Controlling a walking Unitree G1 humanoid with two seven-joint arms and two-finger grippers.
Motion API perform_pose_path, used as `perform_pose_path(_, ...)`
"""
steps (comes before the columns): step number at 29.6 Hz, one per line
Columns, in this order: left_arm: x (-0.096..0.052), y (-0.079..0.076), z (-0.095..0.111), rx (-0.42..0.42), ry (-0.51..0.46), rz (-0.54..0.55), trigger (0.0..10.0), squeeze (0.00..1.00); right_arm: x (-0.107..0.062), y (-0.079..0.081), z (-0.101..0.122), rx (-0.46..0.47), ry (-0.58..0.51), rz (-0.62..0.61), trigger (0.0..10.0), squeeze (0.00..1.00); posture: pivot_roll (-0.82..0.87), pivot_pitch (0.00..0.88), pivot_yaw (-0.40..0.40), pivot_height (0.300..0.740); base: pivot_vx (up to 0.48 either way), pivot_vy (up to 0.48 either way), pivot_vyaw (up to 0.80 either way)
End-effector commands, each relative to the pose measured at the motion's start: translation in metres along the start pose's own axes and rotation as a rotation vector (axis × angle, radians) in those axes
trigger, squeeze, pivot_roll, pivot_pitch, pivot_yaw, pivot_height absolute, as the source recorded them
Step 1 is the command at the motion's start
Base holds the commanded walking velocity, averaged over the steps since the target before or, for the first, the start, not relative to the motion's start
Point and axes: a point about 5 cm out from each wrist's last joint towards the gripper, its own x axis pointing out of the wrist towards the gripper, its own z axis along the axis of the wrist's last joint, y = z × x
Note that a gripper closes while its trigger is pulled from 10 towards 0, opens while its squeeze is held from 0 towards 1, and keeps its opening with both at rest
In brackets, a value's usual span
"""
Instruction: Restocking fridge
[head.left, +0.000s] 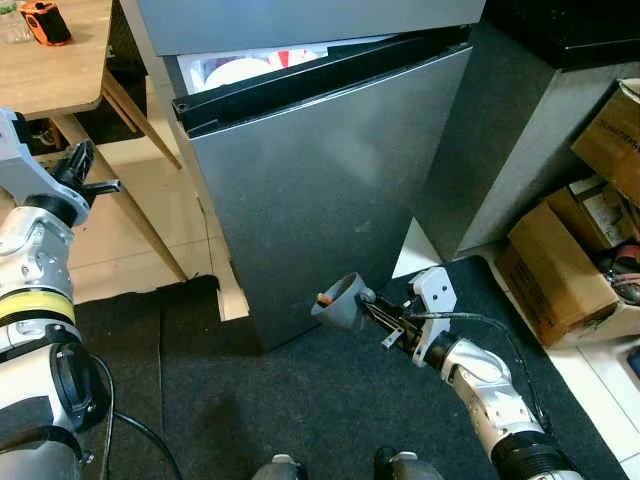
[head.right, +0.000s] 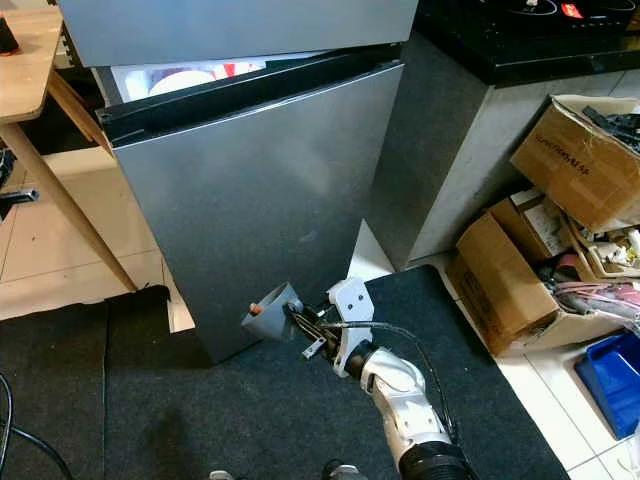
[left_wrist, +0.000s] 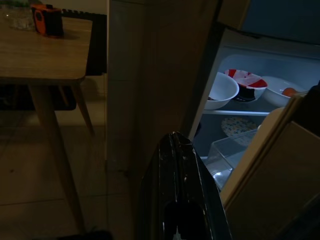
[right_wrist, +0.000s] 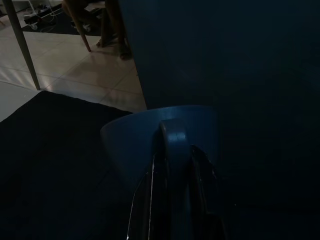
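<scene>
The grey fridge (head.left: 320, 190) stands before me with its lower door ajar; a white bowl (head.left: 240, 70) shows in the gap at the top. My right gripper (head.left: 366, 306) is low in front of that door, shut on the handle of a grey-blue cup (head.left: 340, 300) with something orange at its rim. The right wrist view shows the cup (right_wrist: 130, 145) between the fingers (right_wrist: 170, 145). My left gripper (head.left: 100, 185) is raised at the left beside the table, shut and holding nothing. The left wrist view looks into the fridge at a white bowl (left_wrist: 222, 90), a red-and-white bowl (left_wrist: 245, 80) and a clear drawer (left_wrist: 230, 155).
A wooden table (head.left: 50, 60) with an orange object (head.left: 45, 20) stands at the left, its slanted legs close to the fridge. A grey counter (head.left: 510, 130) flanks the fridge on the right. Cardboard boxes (head.left: 560, 270) and a blue bin (head.right: 610, 370) crowd the right. Dark carpet (head.left: 250, 400) lies underfoot.
</scene>
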Motion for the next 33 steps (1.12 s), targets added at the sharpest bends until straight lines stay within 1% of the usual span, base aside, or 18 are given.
perform_pose_path(1, -0.0019, -0.0033, -0.0125, -0.002, 0.026, -0.004, 10.0, 0.0, 0.0004, 0.0005, -0.002, 0.022, -0.002, 0.002, 10.0, 0.0, -0.06, 0.124, 0.001, 0.74, 0.0, 0.0, 0.0)
perform_pose_path(7, -0.0031, -0.0027, -0.0122, 0.004, 0.011, -0.004, 10.0, 0.0, 0.0015, 0.0007, -0.0017, 0.025, -0.006, 0.002, 10.0, 0.0, -0.06, 0.124, 0.001, 0.74, 0.422, 0.0, 0.0)
perform_pose_path(10, -0.0037, -0.0013, -0.0127, -0.024, -0.005, 0.019, 10.0, 0.0, 0.0004, 0.0009, -0.0024, 0.022, -0.007, 0.003, 10.0, 0.0, -0.07, 0.126, -0.001, 0.74, 0.429, 0.0, 0.0)
perform_pose_path(21, -0.0019, -0.004, -0.0114, -0.011, -0.008, 0.005, 10.0, 0.0, 0.0001, 0.0012, -0.0024, 0.021, -0.014, 0.003, 10.0, 0.0, -0.07, 0.126, 0.003, 0.74, 0.0, 0.0, 0.0)
perform_pose_path(25, -0.0016, -0.0052, -0.0098, -0.014, -0.026, -0.006, 10.0, 0.0, -0.0004, 0.0013, -0.0024, 0.02, -0.016, 0.003, 10.0, 0.0, -0.07, 0.125, 0.003, 0.74, 0.0, 0.0, 0.0)
perform_pose_path(27, -0.0016, -0.0062, -0.0072, 0.005, -0.046, -0.021, 10.0, 0.0, -0.0006, 0.0012, -0.0022, 0.02, -0.018, 0.002, 10.0, 0.0, -0.07, 0.125, 0.004, 0.74, 0.0, 0.0, 0.0)
perform_pose_path(30, -0.0017, -0.0059, -0.0079, 0.034, -0.03, -0.015, 10.0, 0.0, -0.0006, 0.0013, -0.0022, 0.02, -0.018, 0.003, 10.0, 0.0, -0.07, 0.125, 0.004, 0.74, 0.48, 0.0, 0.0)
perform_pose_path(32, -0.0016, -0.0058, -0.0084, 0.034, -0.027, -0.013, 10.0, 0.0, -0.0006, 0.0012, -0.0022, 0.019, -0.018, 0.003, 10.0, 0.0, -0.07, 0.125, 0.004, 0.74, 0.48, 0.0, 0.0)
perform_pose_path(33, -0.0016, -0.0058, -0.0084, 0.017, -0.033, -0.01, 10.0, 0.0, -0.0005, 0.0012, -0.002, 0.019, -0.019, 0.003, 10.0, 0.0, -0.07, 0.124, 0.004, 0.74, 0.48, 0.0, 0.0)
